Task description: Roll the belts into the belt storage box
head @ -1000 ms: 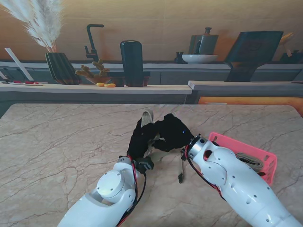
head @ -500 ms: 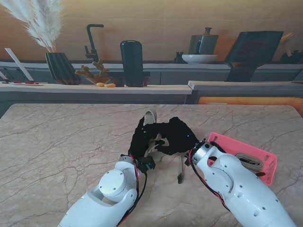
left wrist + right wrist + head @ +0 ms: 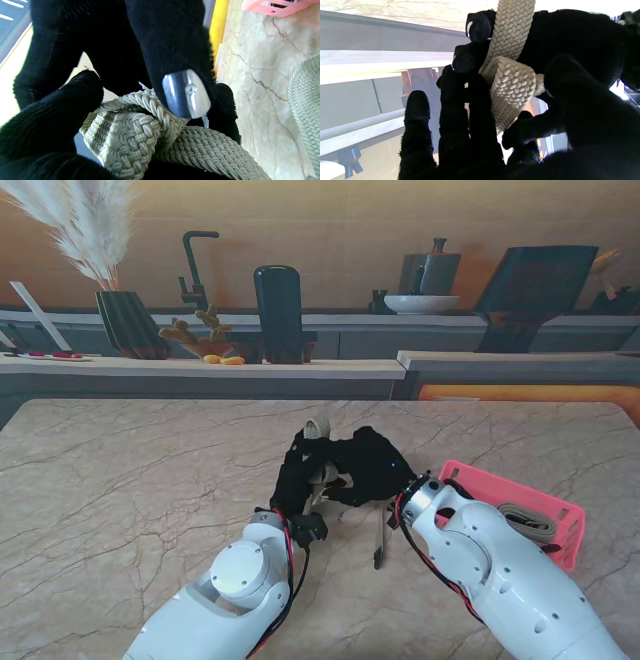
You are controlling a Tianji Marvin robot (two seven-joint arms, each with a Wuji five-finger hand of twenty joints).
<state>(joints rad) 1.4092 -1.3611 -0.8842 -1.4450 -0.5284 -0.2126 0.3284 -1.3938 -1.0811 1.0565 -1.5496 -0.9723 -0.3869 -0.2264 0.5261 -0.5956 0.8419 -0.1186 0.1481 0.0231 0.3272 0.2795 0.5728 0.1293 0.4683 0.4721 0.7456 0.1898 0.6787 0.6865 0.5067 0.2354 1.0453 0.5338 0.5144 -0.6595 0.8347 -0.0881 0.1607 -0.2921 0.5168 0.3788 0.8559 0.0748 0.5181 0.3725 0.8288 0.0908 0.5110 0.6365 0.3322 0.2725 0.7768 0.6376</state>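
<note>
above the marble table (image 3: 120, 480), my left hand (image 3: 297, 470) and right hand (image 3: 372, 465) pinch the soft braided belt (image 3: 130, 132), limp enough to need gripping at the coil.

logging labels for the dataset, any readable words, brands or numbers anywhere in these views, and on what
None can be read.
The woven belt, pink storage box, and gloved left hand and right hand show no print.
The counter items behind are too small to tell.
</note>
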